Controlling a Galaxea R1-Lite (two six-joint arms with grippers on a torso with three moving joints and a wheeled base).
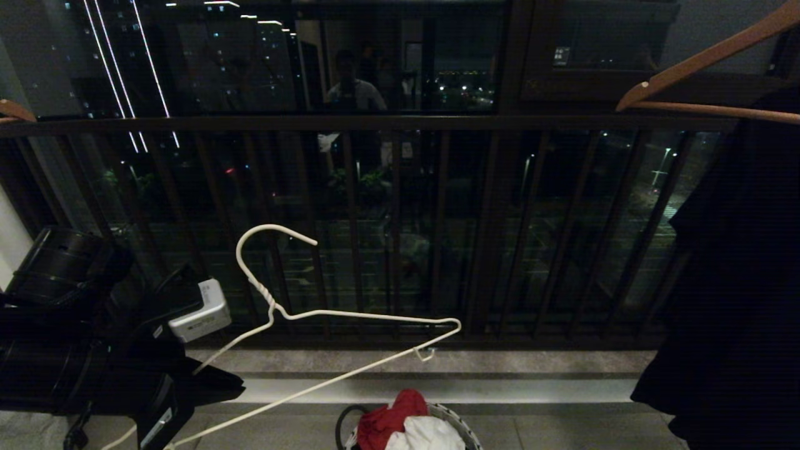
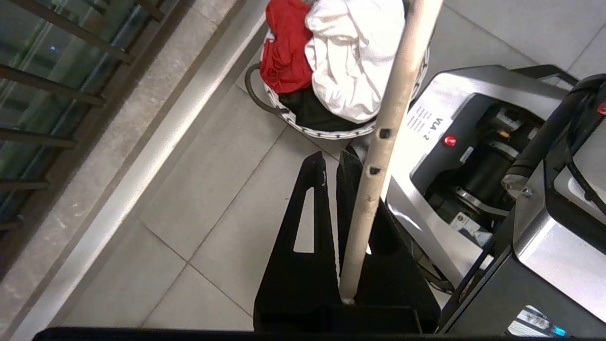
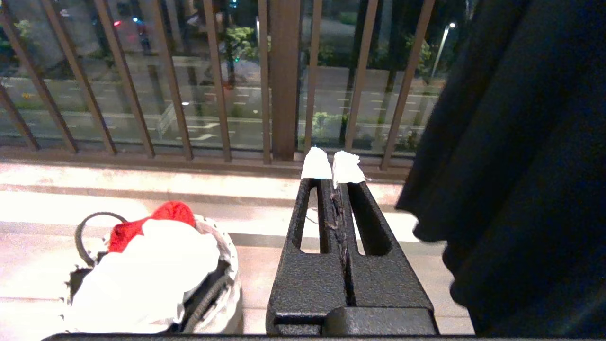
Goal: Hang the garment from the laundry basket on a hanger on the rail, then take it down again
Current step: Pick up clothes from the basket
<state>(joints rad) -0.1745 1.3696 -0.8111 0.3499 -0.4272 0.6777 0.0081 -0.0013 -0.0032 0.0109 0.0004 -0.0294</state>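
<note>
In front of me stands a dark balcony railing [image 1: 400, 219] with vertical bars, and glass is behind it. It is night; I see lit towers [image 1: 125, 62] and a street with lamps [image 3: 445, 28] below. The floor [image 2: 213, 199] is pale grey tile, with a stone kerb [image 1: 437, 361] under the railing.

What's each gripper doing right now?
Left gripper: shut on the hanger.
Right gripper: shut, empty.
</note>
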